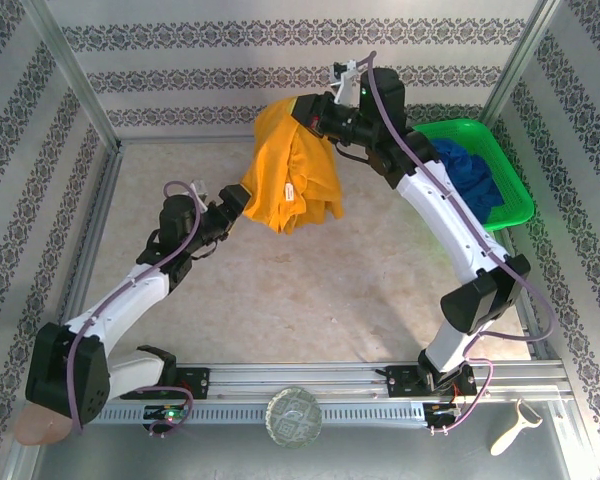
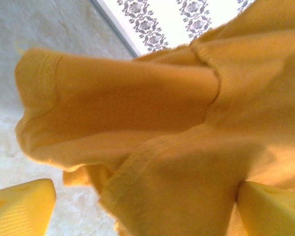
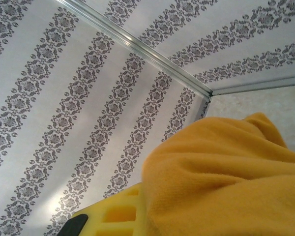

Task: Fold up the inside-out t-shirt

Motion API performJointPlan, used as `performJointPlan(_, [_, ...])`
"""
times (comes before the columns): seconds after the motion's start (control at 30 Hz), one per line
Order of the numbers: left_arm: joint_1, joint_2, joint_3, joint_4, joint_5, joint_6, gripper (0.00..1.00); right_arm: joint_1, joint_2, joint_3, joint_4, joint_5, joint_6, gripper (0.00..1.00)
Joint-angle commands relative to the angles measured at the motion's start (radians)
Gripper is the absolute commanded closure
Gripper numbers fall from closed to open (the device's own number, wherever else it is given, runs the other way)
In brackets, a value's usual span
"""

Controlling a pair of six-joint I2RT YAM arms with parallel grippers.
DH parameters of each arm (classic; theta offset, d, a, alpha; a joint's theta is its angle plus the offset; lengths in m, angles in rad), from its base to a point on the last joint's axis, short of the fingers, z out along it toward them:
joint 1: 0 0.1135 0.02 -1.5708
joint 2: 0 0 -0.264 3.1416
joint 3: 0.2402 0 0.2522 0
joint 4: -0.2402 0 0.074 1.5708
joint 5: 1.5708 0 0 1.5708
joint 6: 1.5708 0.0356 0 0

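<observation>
Top external: my right gripper (image 1: 305, 110) clamped on hanging t-shirt (image 1: 292, 175); my left gripper (image 1: 240, 197) jaws apart astride its edge

Inside-out t-shirt (image 1: 290, 175): matt mustard knit cloth, stitched hems. Counter (image 1: 310, 290): pale, mottled, matt. Basket (image 1: 517, 185): green plastic, slight sheen. Frame rail (image 1: 310, 375): ridged, brushed metal.

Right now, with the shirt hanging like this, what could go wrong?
1. The left claw stands open around bunched folds of the mustard t-shirt; closing here may pinch several layers, not one hem.
2. It hangs from the right claw alone; a sideways tug could slip it free.
</observation>
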Motion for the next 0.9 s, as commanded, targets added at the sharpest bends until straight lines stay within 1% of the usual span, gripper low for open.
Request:
performJointPlan(0.0, [0.012,0.088,0.052,0.176,0.012,-0.036,0.52,0.004,-0.010,-0.046,0.117,-0.040,0.031,1.00])
performJointPlan(0.03, [0.014,0.116,0.082,0.184,0.026,-0.032,0.72,-0.003,-0.012,-0.070,0.129,-0.040,0.032,1.00])
performJointPlan(0.07, [0.019,0.140,0.117,0.178,0.044,-0.026,0.91,-0.013,-0.011,-0.095,0.146,-0.042,0.037,1.00])
performJointPlan(0.1, [0.026,0.157,0.151,0.164,0.065,-0.017,1.00,-0.027,-0.008,-0.116,0.164,-0.045,0.048,1.00])
performJointPlan(0.17, [0.043,0.178,0.226,0.125,0.101,-0.004,1.00,-0.062,0.016,-0.146,0.213,-0.068,0.077,1.00])
performJointPlan(0.23, [0.049,0.169,0.283,0.079,0.117,0.004,1.00,-0.097,0.058,-0.133,0.213,-0.081,0.083,1.00])
performJointPlan(0.27, [0.048,0.159,0.310,0.043,0.117,0.008,1.00,-0.120,0.086,-0.114,0.205,-0.085,0.078,0.93])
performJointPlan(0.3, [0.049,0.147,0.331,0.016,0.117,0.006,1.00,-0.144,0.115,-0.091,0.175,-0.082,0.068,0.65])
performJointPlan(0.37, [0.045,0.129,0.344,0.001,0.124,-0.014,1.00,-0.188,0.134,-0.075,0.126,-0.053,0.022,0.23])
performJointPlan(0.4, [0.044,0.119,0.342,-0.010,0.123,-0.029,1.00,-0.203,0.122,-0.081,0.069,-0.015,-0.021,0.15])
performJointPlan(0.47, [0.037,0.106,0.322,-0.025,0.118,-0.042,1.00,-0.215,0.069,-0.139,0.007,0.028,-0.071,0.14])
performJointPlan(0.53, [0.025,0.092,0.283,-0.025,0.098,-0.048,1.00,-0.204,-0.008,-0.261,0.021,0.037,-0.070,0.14])
performJointPlan(0.57, [0.019,0.087,0.261,-0.012,0.089,-0.050,1.00,-0.182,-0.057,-0.340,0.023,0.050,-0.078,0.14])
performJointPlan(0.63, [0.010,0.081,0.228,-0.007,0.076,-0.058,1.00,-0.115,-0.152,-0.501,0.041,0.103,-0.101,0.14])
performJointPlan(0.7, [-0.003,0.078,0.209,0.006,0.067,-0.068,1.00,-0.026,-0.249,-0.668,0.085,0.170,-0.114,0.14])
performJointPlan(0.8, [-0.020,0.073,0.216,-0.021,0.054,-0.062,1.00,0.094,-0.362,-0.839,0.129,0.289,-0.129,0.13])
performJointPlan(0.87, [-0.033,0.072,0.230,-0.037,0.043,-0.062,1.00,0.164,-0.402,-0.899,0.152,0.344,-0.135,0.12])
